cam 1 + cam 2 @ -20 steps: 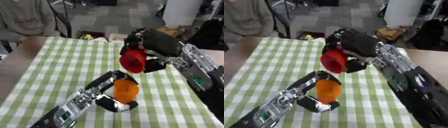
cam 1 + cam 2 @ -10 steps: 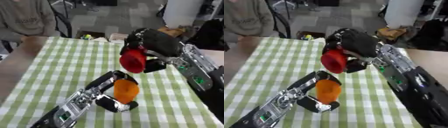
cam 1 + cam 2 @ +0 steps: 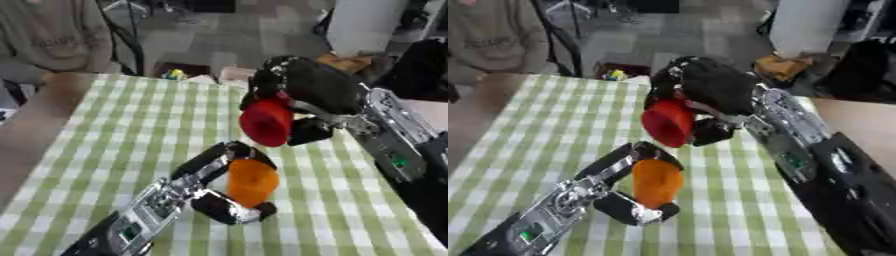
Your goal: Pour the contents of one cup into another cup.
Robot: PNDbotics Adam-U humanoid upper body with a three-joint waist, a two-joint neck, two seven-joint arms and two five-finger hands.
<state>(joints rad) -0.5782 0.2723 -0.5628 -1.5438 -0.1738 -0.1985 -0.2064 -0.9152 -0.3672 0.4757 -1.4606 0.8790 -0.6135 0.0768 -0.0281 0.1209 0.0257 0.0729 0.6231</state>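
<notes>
Red plastic is the first thing to spot in the left eye view: a round red plastic cup (image 3: 265, 122) is held up in the air by the right hand (image 3: 308, 90), whose fingers are curled around its far end. The cup lies on its side, so its long line runs almost flat, and its open mouth points toward the robot and a little down. Below it, the left hand (image 3: 220, 197) holds a tall orange plastic cup (image 3: 252, 181) that stands upright, just above or on the green and white checked desk (image 3: 114, 125). Its fingers wrap around the bottom and the back of that cup.

In the right eye view, the red cup (image 3: 668, 122) hangs just above the orange cup (image 3: 655, 182), a bit behind it, and the two are close but not touching. I cannot see anything falling out, and I cannot see inside either cup. My guess is that the pour is under way or nearly done. What is left is to tip the red cup back up and set both cups down.
</notes>
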